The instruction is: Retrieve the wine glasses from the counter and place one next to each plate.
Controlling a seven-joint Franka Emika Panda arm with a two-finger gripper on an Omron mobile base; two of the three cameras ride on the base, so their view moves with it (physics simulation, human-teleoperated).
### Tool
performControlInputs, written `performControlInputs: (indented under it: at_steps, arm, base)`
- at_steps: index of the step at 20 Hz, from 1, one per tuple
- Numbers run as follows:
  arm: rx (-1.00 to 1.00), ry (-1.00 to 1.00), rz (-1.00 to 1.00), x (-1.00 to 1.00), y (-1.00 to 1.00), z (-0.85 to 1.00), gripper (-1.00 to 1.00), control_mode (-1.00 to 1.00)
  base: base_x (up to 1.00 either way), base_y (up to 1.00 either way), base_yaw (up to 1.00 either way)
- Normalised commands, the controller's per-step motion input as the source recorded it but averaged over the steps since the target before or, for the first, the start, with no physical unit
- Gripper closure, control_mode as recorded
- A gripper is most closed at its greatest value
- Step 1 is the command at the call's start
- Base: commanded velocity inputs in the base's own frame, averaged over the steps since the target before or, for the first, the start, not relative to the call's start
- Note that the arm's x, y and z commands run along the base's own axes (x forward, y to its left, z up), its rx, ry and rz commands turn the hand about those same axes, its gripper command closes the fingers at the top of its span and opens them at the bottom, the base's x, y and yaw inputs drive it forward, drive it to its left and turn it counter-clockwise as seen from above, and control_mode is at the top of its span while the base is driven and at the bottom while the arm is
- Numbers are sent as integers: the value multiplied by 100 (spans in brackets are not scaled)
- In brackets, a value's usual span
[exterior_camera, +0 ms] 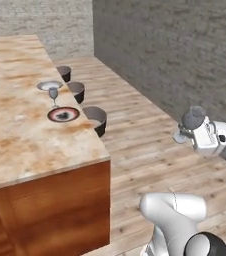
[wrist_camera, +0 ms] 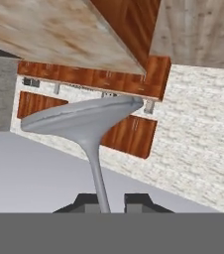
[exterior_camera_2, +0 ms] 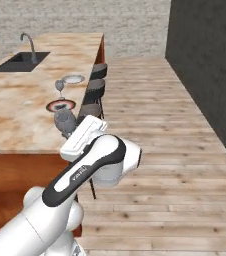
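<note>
Gripper point(wrist_camera: 104, 201) clamps the thin stem of a wine glass point(wrist_camera: 86, 121), held off the counter's point(exterior_camera: 30, 145) right edge over the wood floor. Hand view shows the round foot; left base view shows its greyish bowl, blurry. Second glass point(exterior_camera: 53, 94) stands between the red-rimmed plate point(exterior_camera: 63, 114) and the pale plate point(exterior_camera: 49, 85).

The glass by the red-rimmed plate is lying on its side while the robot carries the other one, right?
Not lying: the left base view shows that glass standing upright on the counter behind the red-rimmed plate. The other glass is indeed carried, its stem between the fingers.
</note>
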Motion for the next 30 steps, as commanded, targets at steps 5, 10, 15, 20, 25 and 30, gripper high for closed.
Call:
performControlInputs:
  at_steps: [5, 10, 15, 20, 25, 30]
  arm:
    - [0, 0, 0, 0, 0, 0, 100, 100]
    - [0, 0, 0, 0, 0, 0, 100, 100]
    - [0, 0, 0, 0, 0, 0, 100, 100]
    - [0, 0, 0, 0, 0, 0, 100, 100]
    - [0, 0, 0, 0, 0, 0, 100, 100]
    - [0, 0, 0, 0, 0, 0, 100, 100]
  base:
    - [28, -100, 26]
    - [76, -100, 34]
    - [99, -99, 39]
    - [100, -77, 52]
    - [100, -73, 55]
    - [100, -62, 59]
